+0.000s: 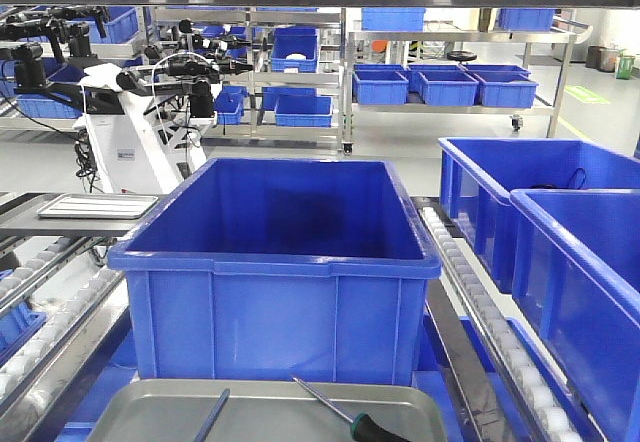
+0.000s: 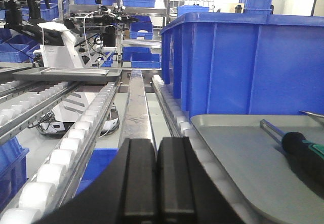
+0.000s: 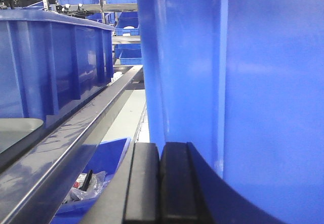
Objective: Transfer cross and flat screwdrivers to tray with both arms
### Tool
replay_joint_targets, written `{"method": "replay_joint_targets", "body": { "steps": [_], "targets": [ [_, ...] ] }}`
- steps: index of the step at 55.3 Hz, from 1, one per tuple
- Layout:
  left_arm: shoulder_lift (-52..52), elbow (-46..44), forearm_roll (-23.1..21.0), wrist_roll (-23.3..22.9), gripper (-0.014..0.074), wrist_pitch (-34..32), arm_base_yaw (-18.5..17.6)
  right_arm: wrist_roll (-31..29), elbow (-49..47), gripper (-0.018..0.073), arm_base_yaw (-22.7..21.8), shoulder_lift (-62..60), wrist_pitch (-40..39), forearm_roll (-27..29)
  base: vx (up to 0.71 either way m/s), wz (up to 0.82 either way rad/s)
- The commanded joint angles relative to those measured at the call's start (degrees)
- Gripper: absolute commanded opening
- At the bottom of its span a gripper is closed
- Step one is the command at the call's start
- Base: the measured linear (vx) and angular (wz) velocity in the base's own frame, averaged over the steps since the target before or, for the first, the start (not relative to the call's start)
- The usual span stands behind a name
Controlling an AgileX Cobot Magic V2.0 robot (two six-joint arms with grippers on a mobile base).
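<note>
2 screwdrivers [image 1: 345,410] lie in the grey tray [image 1: 140,407] at the near edge of the roller-conveyor bench [image 2: 71,143], just in front of a deep blue bin [image 1: 275,262]. More bins [image 1: 445,87] fill steel racks behind. Left end effector [image 2: 156,181] and right end effector [image 3: 160,183] both clenched, holding nothing.

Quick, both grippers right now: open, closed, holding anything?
Left gripper: closed, black fingers pressed together, holding nothing.
Right gripper: closed, black fingers together, holding nothing.
</note>
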Motion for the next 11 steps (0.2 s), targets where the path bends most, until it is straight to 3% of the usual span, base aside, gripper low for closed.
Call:
{"method": "replay_joint_targets", "body": {
  "steps": [1, 11],
  "targets": [
    [-0.18, -1.34, -0.04, -0.42, -0.0006, -4.34, -0.27, -0.11, 0.40, -0.0008, -0.34, -0.16, -4.66, -0.68, 0.00, 0.00],
    [-0.18, -1.34, -0.04, -0.42, -0.0006, -4.34, -0.27, -0.11, 0.40, -0.0008, -0.34, -0.16, -4.66, -0.68, 0.00, 0.00]
  ]
}}
